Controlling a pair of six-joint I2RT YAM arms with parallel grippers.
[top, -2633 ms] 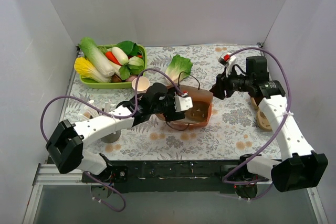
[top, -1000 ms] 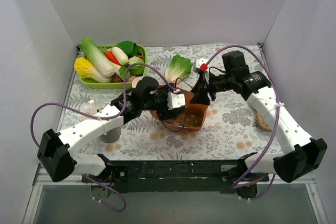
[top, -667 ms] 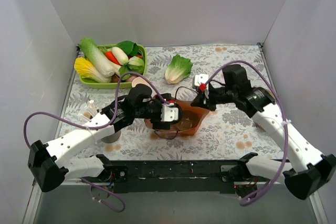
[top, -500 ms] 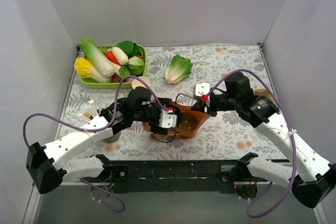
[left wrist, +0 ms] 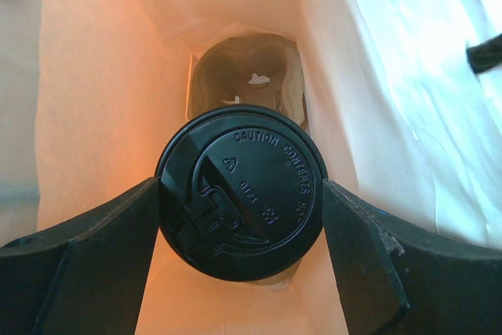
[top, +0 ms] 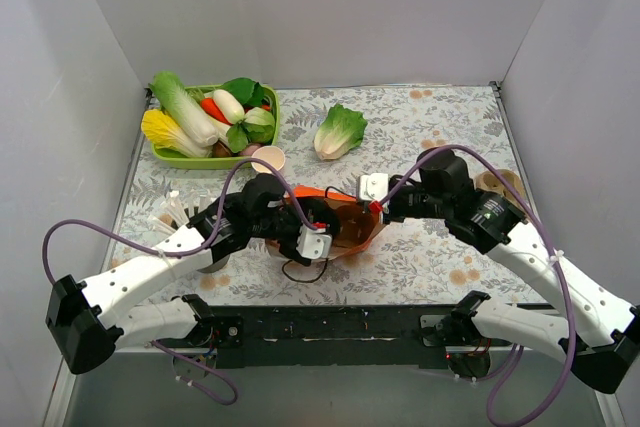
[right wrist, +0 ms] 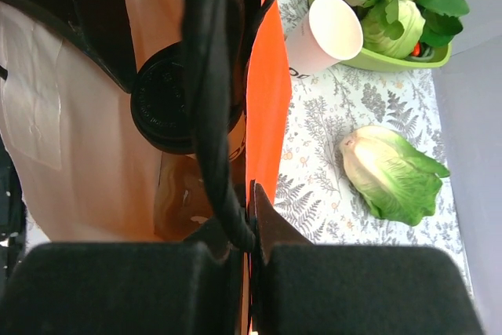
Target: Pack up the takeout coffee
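Two pincers: left gripper [left wrist: 243,205] clasps the takeout coffee [left wrist: 239,182], lid toward its wrist, long axis pointing ahead into the orange paper bag [right wrist: 267,107]; right gripper [right wrist: 249,203] pinches its rim.

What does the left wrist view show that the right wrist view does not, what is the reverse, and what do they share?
Only the left wrist view: the raised lettering on the lid of the coffee cup, and the left gripper pressing that lid from both sides.
Only the right wrist view: an open cup, a green tray of vegetables, a lettuce on the patterned table, and the right gripper pinching the bag's orange edge.
Both: the black-lidded coffee cup inside the orange bag.
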